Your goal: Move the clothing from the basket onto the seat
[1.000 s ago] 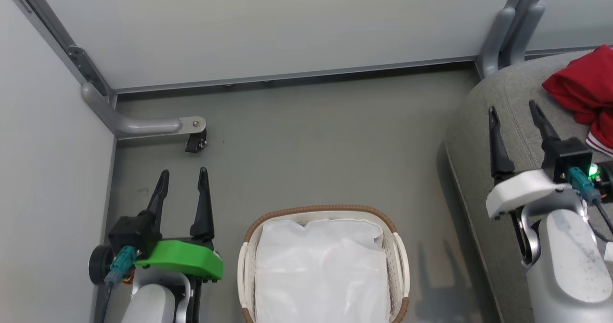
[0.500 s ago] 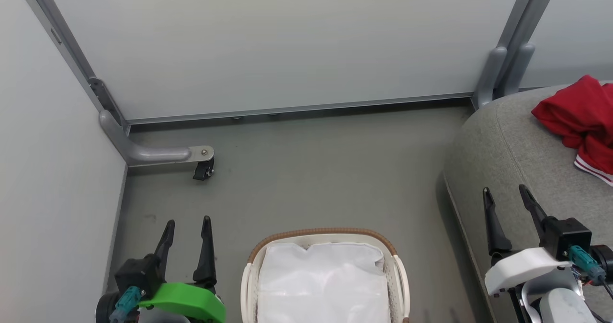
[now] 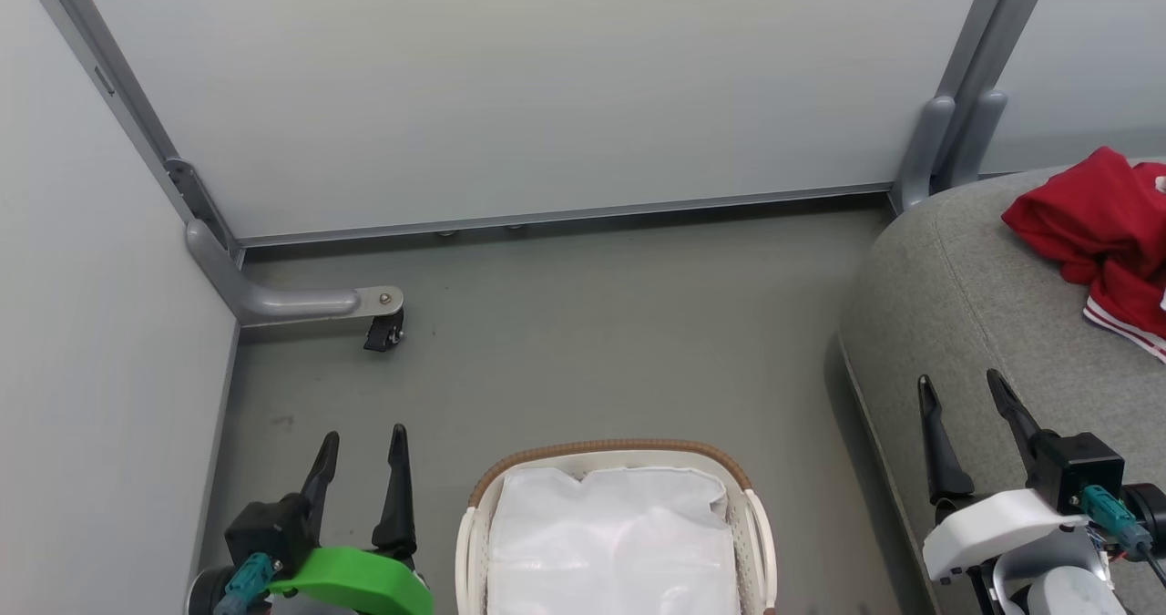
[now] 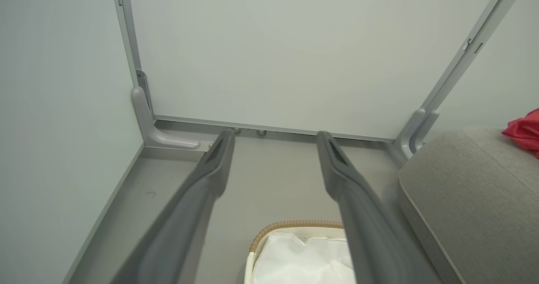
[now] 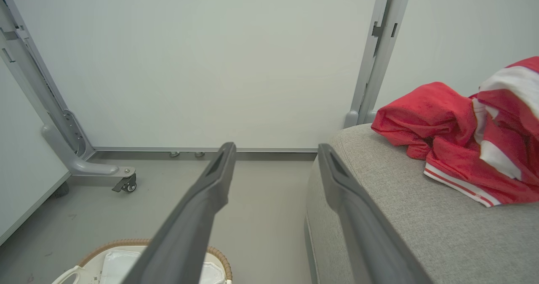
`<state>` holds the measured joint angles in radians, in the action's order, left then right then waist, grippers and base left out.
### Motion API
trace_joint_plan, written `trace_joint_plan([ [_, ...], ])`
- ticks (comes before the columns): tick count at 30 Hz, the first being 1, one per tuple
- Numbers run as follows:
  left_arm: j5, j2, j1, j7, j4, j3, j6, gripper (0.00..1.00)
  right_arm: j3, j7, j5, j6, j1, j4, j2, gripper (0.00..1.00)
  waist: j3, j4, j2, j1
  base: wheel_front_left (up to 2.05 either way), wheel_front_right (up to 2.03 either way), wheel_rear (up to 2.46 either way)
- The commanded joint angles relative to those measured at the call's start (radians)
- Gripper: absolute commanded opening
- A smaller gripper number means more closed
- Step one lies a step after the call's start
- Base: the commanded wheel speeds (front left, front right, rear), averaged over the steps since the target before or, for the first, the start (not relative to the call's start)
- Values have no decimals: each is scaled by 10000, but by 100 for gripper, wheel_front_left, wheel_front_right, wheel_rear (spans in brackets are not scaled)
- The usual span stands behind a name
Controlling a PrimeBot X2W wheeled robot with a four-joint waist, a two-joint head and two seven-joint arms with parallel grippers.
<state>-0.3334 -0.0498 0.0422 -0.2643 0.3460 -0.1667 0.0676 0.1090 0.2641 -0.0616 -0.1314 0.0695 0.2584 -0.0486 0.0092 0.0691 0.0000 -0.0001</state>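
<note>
The basket (image 3: 612, 453) stands on the floor at the bottom middle, white with a brown woven rim, holding only its white cloth lining (image 3: 610, 542). The red clothing (image 3: 1098, 223) with white stripes lies crumpled on the grey seat (image 3: 947, 296) at the right. My left gripper (image 3: 364, 442) is open to the left of the basket, above the floor. My right gripper (image 3: 959, 387) is open over the seat's front left part, short of the clothing. The right wrist view has the clothing (image 5: 454, 141) lying on the seat (image 5: 400, 216). The left wrist view has the basket (image 4: 294, 225) below the fingers.
Pale partition panels (image 3: 510, 87) wall in the back and left. A grey panel foot with a black caster (image 3: 381, 333) juts over the floor at the left. A grey post (image 3: 956, 132) stands at the back right by the seat.
The head camera has tilted up, so everything sits lower in the picture. The right gripper has drawn back from the clothing toward the seat's front. Both grippers stay open.
</note>
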Motion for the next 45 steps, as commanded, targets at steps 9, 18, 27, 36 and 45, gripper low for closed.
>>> trace_joint_plan([
  [9,9,2,-2,-1,-184,8,102,0,-82,1,-7,0,3,-26,8,0,2,-18,0,1,0,0,0],
  [18,-1161,-7,28,326,-58,231,151,0,66,-477,-1358,1,127,313,73,0,-3,-54,0,1,0,0,0],
  [27,-2594,-26,123,733,-179,530,211,0,-22,-807,-3117,2,90,160,57,0,-7,-101,0,1,0,0,0],
  [36,-3924,-39,212,1113,-291,810,270,0,-38,-1163,-4718,3,118,85,43,0,-11,-149,0,1,0,0,0],
  [45,-5145,-49,294,1467,-402,1069,322,0,-27,-1520,-6188,4,167,42,30,0,-16,-198,0,1,0,0,0],
])
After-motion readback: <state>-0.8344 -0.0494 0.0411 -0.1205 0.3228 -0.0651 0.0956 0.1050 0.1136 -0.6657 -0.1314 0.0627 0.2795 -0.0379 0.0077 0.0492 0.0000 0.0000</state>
